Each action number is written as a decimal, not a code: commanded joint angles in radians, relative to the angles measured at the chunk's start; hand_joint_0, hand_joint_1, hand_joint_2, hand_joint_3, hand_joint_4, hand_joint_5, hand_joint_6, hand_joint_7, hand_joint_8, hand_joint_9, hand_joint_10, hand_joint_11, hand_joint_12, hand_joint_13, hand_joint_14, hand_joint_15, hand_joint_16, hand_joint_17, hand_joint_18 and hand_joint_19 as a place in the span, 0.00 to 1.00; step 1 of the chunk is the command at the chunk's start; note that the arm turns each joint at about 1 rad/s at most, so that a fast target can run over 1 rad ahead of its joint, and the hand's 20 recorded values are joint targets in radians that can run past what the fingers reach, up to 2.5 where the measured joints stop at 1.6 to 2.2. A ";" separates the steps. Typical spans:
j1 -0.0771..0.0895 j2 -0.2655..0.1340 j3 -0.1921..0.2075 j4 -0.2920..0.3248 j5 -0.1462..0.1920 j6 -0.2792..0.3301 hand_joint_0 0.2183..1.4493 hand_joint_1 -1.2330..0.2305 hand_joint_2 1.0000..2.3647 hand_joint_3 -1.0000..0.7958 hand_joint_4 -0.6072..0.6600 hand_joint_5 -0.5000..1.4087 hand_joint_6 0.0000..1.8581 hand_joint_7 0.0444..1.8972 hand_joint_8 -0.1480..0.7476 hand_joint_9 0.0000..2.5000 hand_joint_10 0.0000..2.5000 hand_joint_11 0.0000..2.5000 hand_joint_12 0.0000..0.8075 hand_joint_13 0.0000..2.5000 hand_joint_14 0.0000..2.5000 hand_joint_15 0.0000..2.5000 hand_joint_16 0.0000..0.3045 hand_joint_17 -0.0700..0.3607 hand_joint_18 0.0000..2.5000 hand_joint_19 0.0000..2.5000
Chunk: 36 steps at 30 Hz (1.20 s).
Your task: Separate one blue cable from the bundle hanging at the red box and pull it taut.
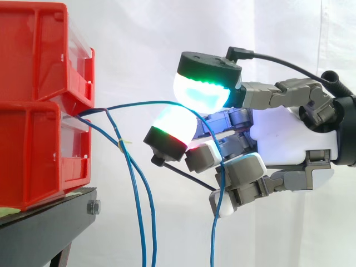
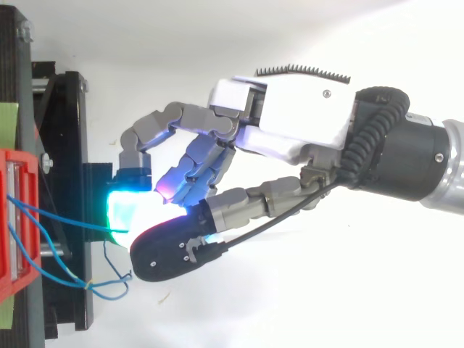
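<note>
Two stacked red bins stand at the left on a black stand. Blue cables come out between the bins. One blue cable arcs away to the right and runs in between two glowing fingertips, then drops down in front of the curled lower fingers. My hand reaches in from the right and pinches this cable. Seen from above, the same cable runs from the red bin to the cyan pad of the hand. The held cable still bows slightly upward. The other blue cables hang straight down beside the bins.
A small yellow-green tag sits on the hanging cables. In the top view a loose blue loop lies beyond the edge of the black stand. A white curtain is behind.
</note>
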 commanded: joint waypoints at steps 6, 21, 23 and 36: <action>0.000 0.000 -0.001 0.001 0.000 -0.001 0.33 0.33 0.02 0.53 0.47 0.16 0.49 0.67 0.54 0.41 0.01 0.47 0.52 0.47 0.01 0.43 0.17 0.44 0.38 0.31; 0.005 0.000 -0.026 0.018 -0.003 0.024 0.34 0.34 0.02 0.55 0.46 0.16 0.49 0.72 0.55 0.40 0.01 0.44 0.53 0.42 0.01 0.36 0.16 0.42 0.36 0.28; 0.005 0.000 -0.026 0.019 -0.007 0.038 0.34 0.34 0.02 0.55 0.46 0.16 0.49 0.72 0.54 0.42 0.01 0.49 0.53 0.43 0.01 0.39 0.17 0.42 0.37 0.28; 0.005 0.000 -0.026 0.019 -0.010 0.041 0.34 0.35 0.02 0.53 0.47 0.16 0.49 0.69 0.48 0.45 0.34 0.65 0.48 0.50 0.00 0.66 0.17 0.43 0.38 0.32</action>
